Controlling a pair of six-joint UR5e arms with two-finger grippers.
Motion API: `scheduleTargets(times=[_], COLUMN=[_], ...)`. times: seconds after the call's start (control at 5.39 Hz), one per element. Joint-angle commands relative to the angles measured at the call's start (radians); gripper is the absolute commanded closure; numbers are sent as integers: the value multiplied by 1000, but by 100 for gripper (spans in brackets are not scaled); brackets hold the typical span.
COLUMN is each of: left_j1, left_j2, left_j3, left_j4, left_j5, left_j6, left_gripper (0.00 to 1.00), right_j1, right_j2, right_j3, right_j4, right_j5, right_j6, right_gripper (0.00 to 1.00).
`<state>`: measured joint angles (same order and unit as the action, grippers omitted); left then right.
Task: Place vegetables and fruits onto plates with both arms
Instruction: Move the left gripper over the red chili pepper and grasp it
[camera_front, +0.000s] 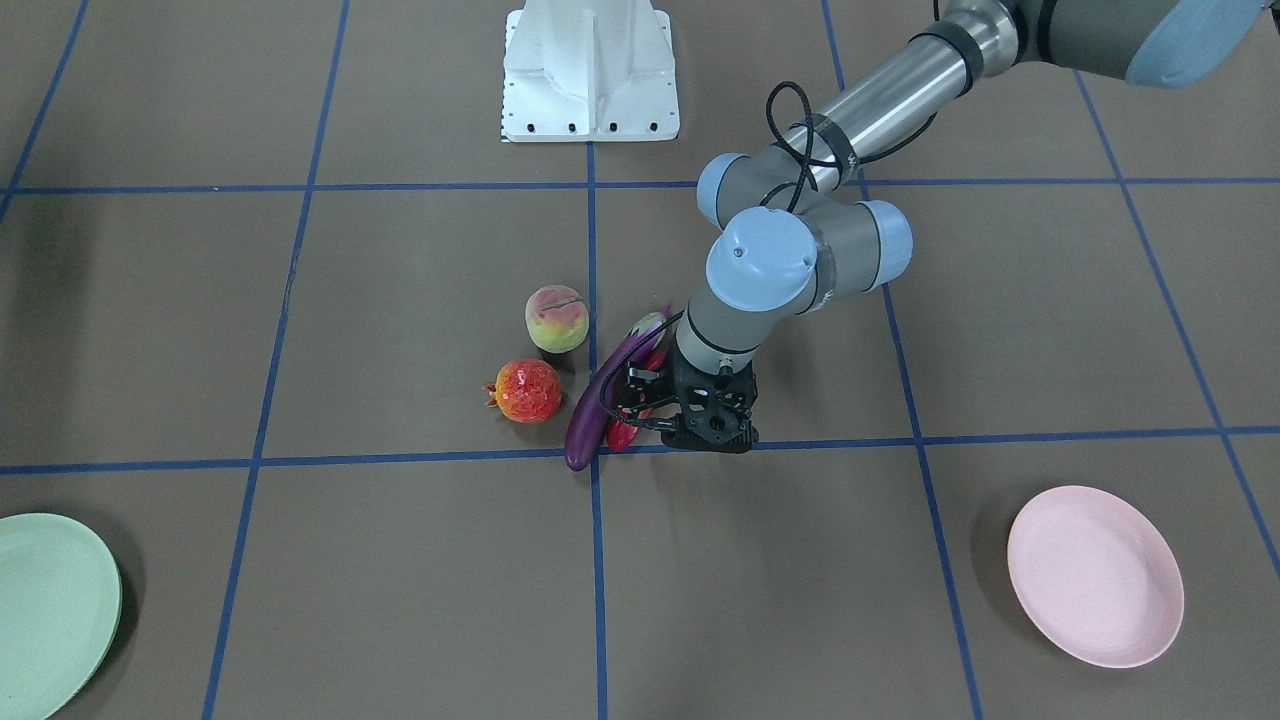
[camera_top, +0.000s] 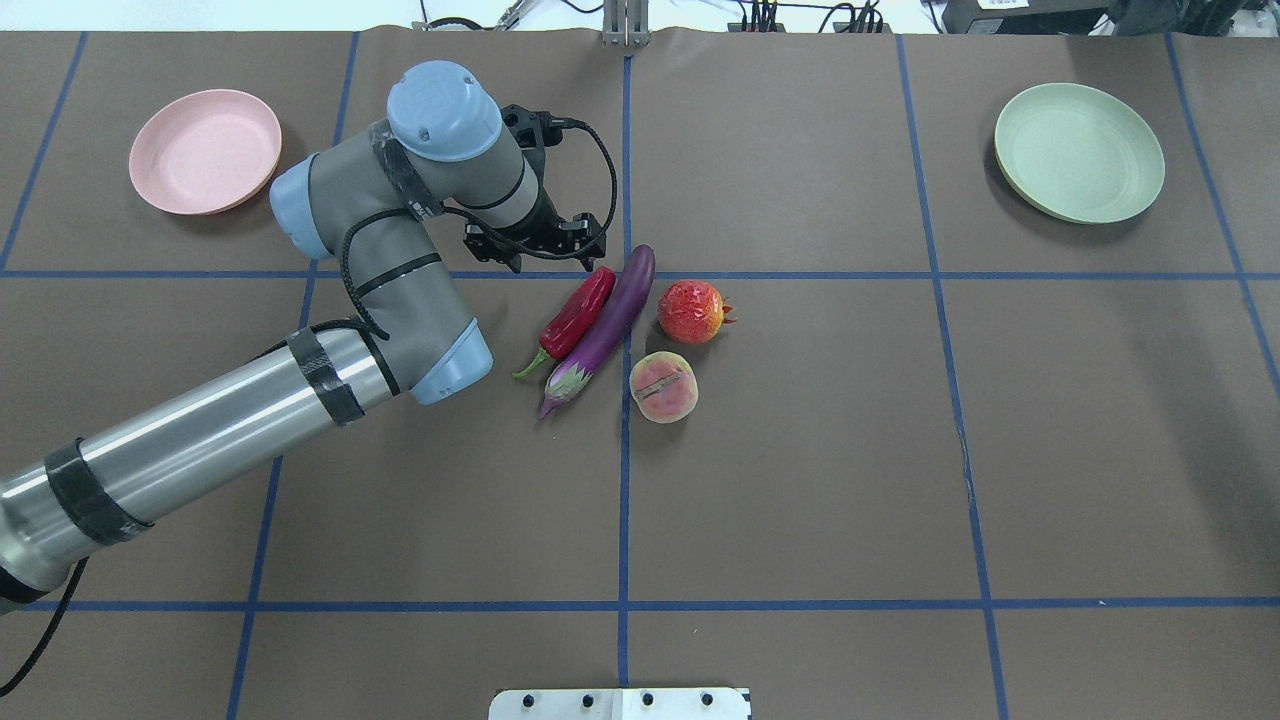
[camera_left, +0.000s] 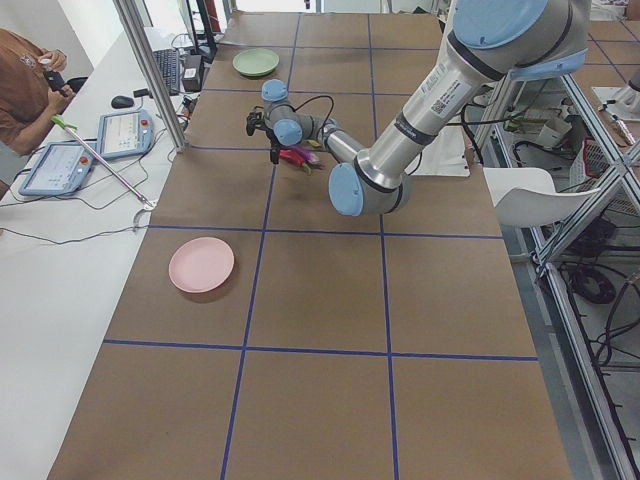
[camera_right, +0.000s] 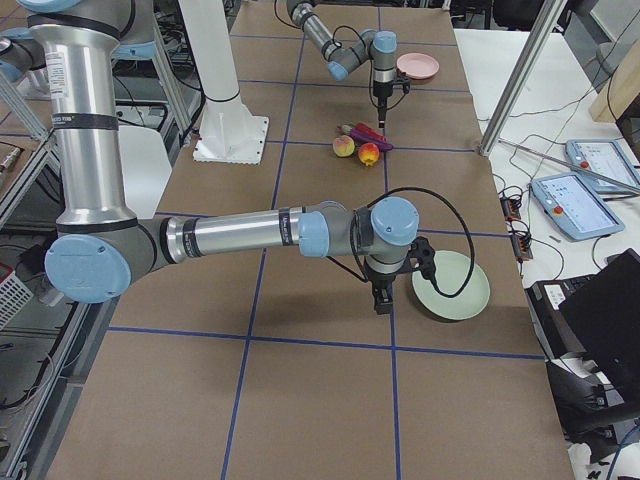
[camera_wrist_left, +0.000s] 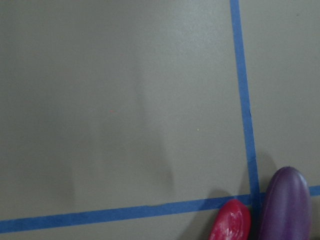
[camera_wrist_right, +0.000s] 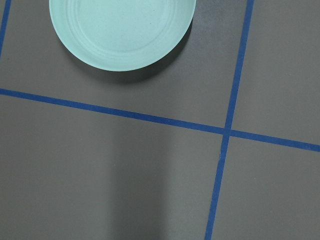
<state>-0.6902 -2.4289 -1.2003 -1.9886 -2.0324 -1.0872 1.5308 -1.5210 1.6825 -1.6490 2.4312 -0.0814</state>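
Observation:
The purple eggplant (camera_top: 610, 320) and the red chili pepper (camera_top: 578, 312) lie side by side at the table's middle. The pomegranate (camera_top: 692, 311) and the peach (camera_top: 663, 387) sit just to their right. My left gripper (camera_top: 540, 250) points down beside the chili's tip, and its jaws look spread and empty. The left wrist view shows the chili tip (camera_wrist_left: 231, 222) and the eggplant end (camera_wrist_left: 287, 205). The pink plate (camera_top: 205, 150) is far left and the green plate (camera_top: 1080, 152) far right. My right gripper (camera_right: 380, 300) hangs beside the green plate (camera_right: 452, 285). I cannot tell whether it is open or shut.
The white pedestal base (camera_top: 620, 703) stands at the near edge. Blue tape lines grid the brown table. In the exterior left view a side bench holds tablets (camera_left: 122, 132), with an operator (camera_left: 25, 85) next to it.

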Motion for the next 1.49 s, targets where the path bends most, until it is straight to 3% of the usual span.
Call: scheduleTargets(times=[0.0,0.19,0.37,0.56,1.3], left_j1=[23,24,26,28,64], left_j2=[-4,-9,-9,-9,-10], left_j3=[2,11,17,19,21], left_j4=[-1,-1,-1,-1,-4], left_j5=[3,3,3,3,4], left_j6=[-2,-2,-2,0,-2], left_gripper=[9,11,27,37,39], right_j1=[-1,-1,-1,-1,-1], right_j2=[-1,-1,-1,1,-5], right_j3=[-3,-7,-7,-9,-9], right_j4=[0,0,0,0,0], right_j5=[0,2,0,2,2], right_j6=[0,0,0,0,0], right_gripper=[0,0,0,0,0])
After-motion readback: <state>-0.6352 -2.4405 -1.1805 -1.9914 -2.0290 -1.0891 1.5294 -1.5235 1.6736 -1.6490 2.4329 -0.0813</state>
